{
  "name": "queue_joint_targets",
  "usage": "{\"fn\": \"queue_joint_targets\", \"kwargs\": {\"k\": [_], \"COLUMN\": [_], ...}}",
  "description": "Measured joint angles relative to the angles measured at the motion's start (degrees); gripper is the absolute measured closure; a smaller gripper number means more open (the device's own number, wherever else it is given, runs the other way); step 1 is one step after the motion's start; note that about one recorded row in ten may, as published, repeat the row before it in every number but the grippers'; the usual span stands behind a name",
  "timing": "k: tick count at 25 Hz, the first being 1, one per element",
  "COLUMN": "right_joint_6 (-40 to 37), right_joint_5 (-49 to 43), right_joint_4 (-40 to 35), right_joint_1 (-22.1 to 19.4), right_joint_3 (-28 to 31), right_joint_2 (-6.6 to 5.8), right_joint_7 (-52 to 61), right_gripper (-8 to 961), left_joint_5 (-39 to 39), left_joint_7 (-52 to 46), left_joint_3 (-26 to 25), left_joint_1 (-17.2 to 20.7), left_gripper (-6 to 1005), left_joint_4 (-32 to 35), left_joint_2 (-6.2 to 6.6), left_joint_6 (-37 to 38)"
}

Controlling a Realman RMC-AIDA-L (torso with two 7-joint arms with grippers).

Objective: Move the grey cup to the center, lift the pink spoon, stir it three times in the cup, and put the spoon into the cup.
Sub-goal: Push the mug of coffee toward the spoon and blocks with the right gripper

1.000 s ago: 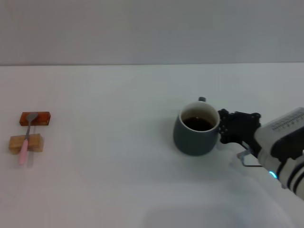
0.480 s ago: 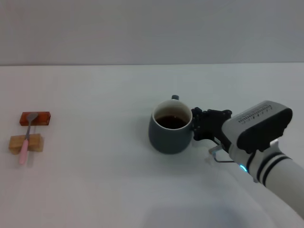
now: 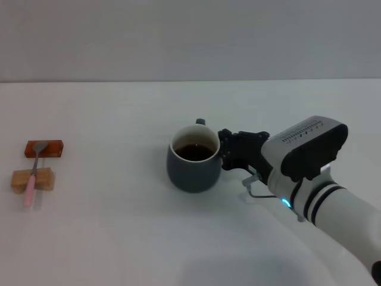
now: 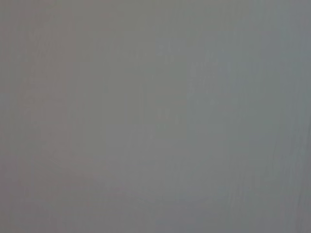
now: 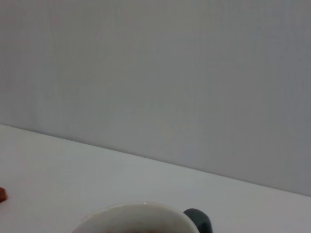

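Step 1 is in hand: the right gripper (image 3: 225, 156) presses against the grey cup (image 3: 191, 159) near mid-tabletop (image 3: 119, 226), though whether its fingers clasp the wall I cannot tell. Far to the robot's left, the pink spoon (image 3: 31, 179) lies across a tan block (image 3: 33, 179) and an orange-brown block (image 3: 44, 148). Next, likely letting go, then fetching the spoon. No left gripper shows.

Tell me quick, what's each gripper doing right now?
Left gripper: not in view.
Right gripper: against the grey cup at its right side; open or shut cannot be told.
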Motion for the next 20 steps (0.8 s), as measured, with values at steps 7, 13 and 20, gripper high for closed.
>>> {"fn": "queue_joint_targets", "kwargs": {"k": [7,13,20], "right_joint_6": [-0.6,-5.08,-13.4], "right_joint_5": [0.0,0.0,-0.09], "right_joint_4": [-1.06,-3.39,-8.36], "right_joint_1": [2.16,2.21,1.83], "right_joint_3": [-2.25,-1.25,1.05], "right_joint_2": [0.19,0.11,-0.11], "right_joint_7": [4.17,4.26,4.22], "right_gripper": [921,921,920], "left_joint_5": [0.3,0.28,0.32], "left_joint_7": [-0.67,-2.72,-4.3], "left_joint_3": [-0.04,0.74,3.3], "left_joint_1": [0.71,1.02,0.83], "left_gripper": [567,567,568], "left_joint_4": [0.01,0.01,0.5], "left_joint_2": [0.06,-0.33,-1.44], "left_joint_6": [2.08,2.73,3.24]}}
